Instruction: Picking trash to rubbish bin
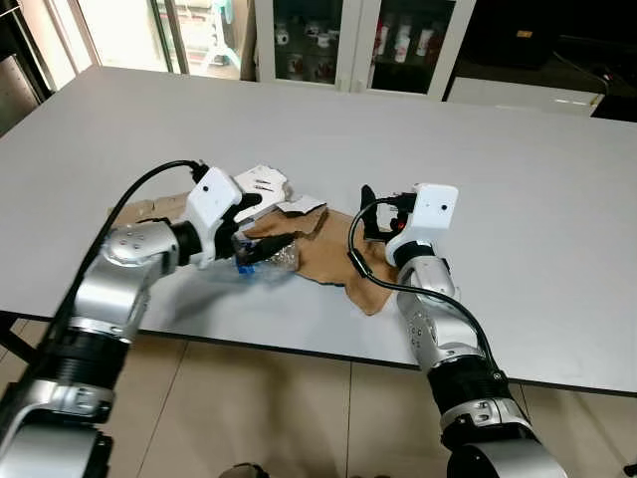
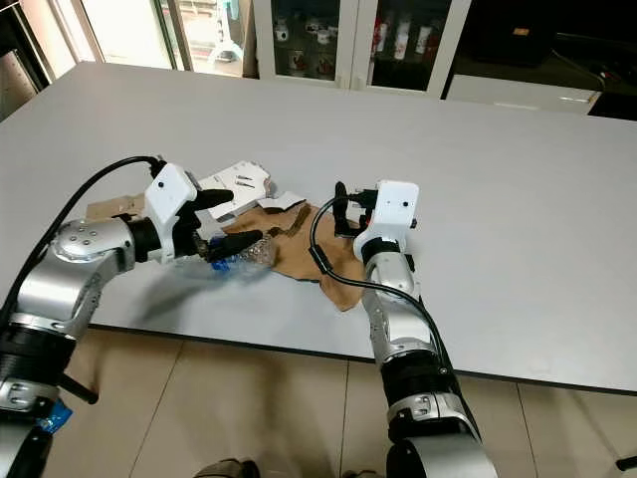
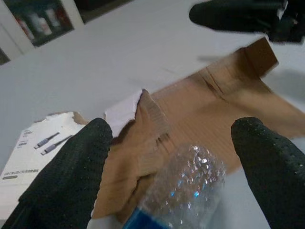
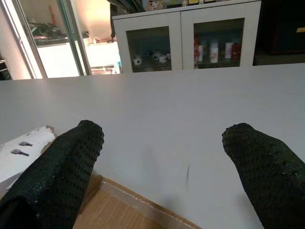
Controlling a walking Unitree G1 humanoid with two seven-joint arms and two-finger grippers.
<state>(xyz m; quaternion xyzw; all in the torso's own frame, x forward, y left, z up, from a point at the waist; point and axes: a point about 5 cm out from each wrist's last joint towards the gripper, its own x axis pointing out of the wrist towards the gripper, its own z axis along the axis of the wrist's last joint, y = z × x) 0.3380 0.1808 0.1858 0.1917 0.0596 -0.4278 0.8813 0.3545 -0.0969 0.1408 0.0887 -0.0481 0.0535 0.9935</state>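
Fingers of the left gripper (image 1: 251, 227) straddle a crushed clear plastic bottle (image 3: 183, 188), not closed on it; the right gripper (image 4: 162, 167) is spread above torn cardboard (image 1: 328, 254). No readable writing.

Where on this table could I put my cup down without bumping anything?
The table is bare beyond the right gripper, toward the cabinet, and along the far edge. It is crowded near the front, where the left gripper meets a plastic bottle, torn cardboard and white packaging.

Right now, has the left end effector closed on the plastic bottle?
No. In the left wrist view the left end effector has both black fingers spread apart, the crumpled plastic bottle lying between them untouched.
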